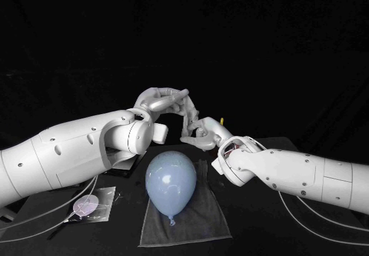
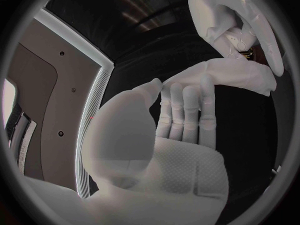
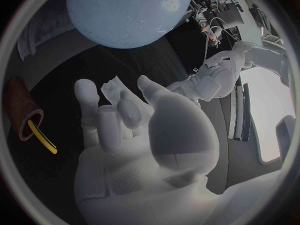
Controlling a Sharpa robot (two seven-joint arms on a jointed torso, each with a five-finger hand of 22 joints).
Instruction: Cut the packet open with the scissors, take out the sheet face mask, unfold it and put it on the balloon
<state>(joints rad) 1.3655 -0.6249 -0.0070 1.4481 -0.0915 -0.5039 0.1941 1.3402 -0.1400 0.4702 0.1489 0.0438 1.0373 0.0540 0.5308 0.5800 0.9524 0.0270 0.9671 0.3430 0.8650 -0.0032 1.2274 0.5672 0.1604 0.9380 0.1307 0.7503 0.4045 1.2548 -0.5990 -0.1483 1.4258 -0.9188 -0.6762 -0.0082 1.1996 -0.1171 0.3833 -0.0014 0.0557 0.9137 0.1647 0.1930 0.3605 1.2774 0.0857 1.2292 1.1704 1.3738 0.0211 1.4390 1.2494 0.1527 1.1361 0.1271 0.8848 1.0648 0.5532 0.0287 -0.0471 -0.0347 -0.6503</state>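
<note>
The sheet face mask (image 1: 189, 113) is hanging in the air above the far side of the table, a thin white sheet stretching as a narrow, limp band between the two hands. The left hand (image 1: 160, 101) is holding its upper end, pinching the edge between thumb and fingertips with the fingers lying close together; the right hand (image 1: 201, 133) is sitting lower and just beside it, gripping the other end, a small white corner poking up between its fingers in the right wrist view. Both hands are showing smooth white shells with finely dotted palm pads. Directly below and nearer the robot, the balloon (image 1: 170, 181) is lying on its side, pale blue, glossy and egg-shaped, its knotted neck pointing toward the robot. It is resting on a grey cloth (image 1: 201, 226), a soft, matte rectangle whose near edge is reaching almost to the table's near side. Open air is lying between the mask and the balloon's rounded top. To the left of the cloth, apart from it, the packet (image 1: 87, 205) is lying flat, pale with a lilac print (whether it is cut open I cannot tell). Beyond the right hand, a brown cup (image 3: 17, 105) is holding something with a yellow handle (image 3: 44, 140). The black table (image 1: 265, 216) is showing bare, dull surface to the right of the cloth, under the right arm.
</note>
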